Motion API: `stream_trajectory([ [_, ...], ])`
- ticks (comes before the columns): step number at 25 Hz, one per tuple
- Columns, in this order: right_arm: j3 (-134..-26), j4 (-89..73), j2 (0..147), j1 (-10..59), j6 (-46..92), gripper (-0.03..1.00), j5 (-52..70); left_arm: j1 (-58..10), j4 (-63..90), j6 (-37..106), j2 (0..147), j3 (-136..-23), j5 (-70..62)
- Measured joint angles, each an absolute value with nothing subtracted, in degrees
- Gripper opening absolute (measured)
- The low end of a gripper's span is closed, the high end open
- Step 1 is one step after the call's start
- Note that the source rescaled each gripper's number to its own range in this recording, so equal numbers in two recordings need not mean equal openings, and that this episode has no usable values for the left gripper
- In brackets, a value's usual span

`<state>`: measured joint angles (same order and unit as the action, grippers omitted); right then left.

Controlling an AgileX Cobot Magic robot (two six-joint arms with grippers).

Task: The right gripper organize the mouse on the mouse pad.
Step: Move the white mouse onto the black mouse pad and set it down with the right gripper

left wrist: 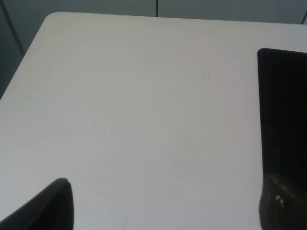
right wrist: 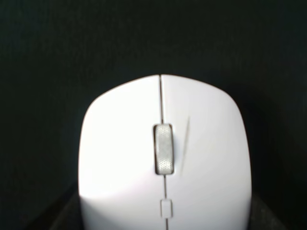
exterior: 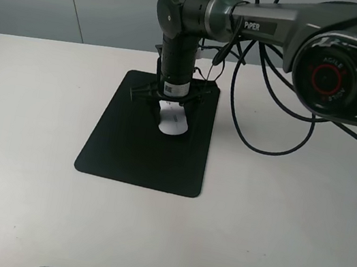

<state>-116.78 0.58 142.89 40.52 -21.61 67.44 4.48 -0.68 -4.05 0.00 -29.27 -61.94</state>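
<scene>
Matte black against the white table (exterior: 27, 169), the mouse pad (exterior: 126, 155) is my reference on the high camera. The mouse (exterior: 174, 123) lies flat on the pad, in its far half and about midway between the pad's two long sides. All of the white shell that I can see rests on the black surface, well inside the edges.

The right gripper (exterior: 170, 102) comes straight down over the pad from the arm marked "PiPER" and sits over the far end of the mouse, covering that end from above. On the right wrist feed the mouse (right wrist: 165, 158) fills most of the view, with its grey scroll wheel (right wrist: 164, 149) facing up and the pad (right wrist: 153, 38) all around it. Dull dark fingers (right wrist: 269, 216) show low on either side of the shell, very close to it. I cannot tell from these feeds whether they are clamped on the mouse or only flanking it.

The left gripper (left wrist: 165, 194) hangs over bare table (left wrist: 144, 105) off the pad's left side, with its fingertips spread wide and nothing between them. One corner of the pad (left wrist: 285, 110) shows at the edge of that feed.

Black cables (exterior: 265, 131) loop down onto the table just beyond the pad's right side.
</scene>
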Motion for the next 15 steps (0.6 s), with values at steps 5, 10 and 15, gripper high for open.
stream_trajectory([
  [5,-116.78,0.58,142.89,40.52,-21.61,0.0,67.44,4.48,-0.68,-4.05,0.0,-29.27,-61.94],
  [10,-116.78,0.0,142.89,40.52,-20.73,0.1,67.44,4.48,-0.68,-4.05,0.0,-29.27,-61.94],
  [15,-116.78,-0.8,142.89,40.52,-19.13,0.8,67.42,4.48,-0.68,-4.05,0.0,-29.27,-61.94],
])
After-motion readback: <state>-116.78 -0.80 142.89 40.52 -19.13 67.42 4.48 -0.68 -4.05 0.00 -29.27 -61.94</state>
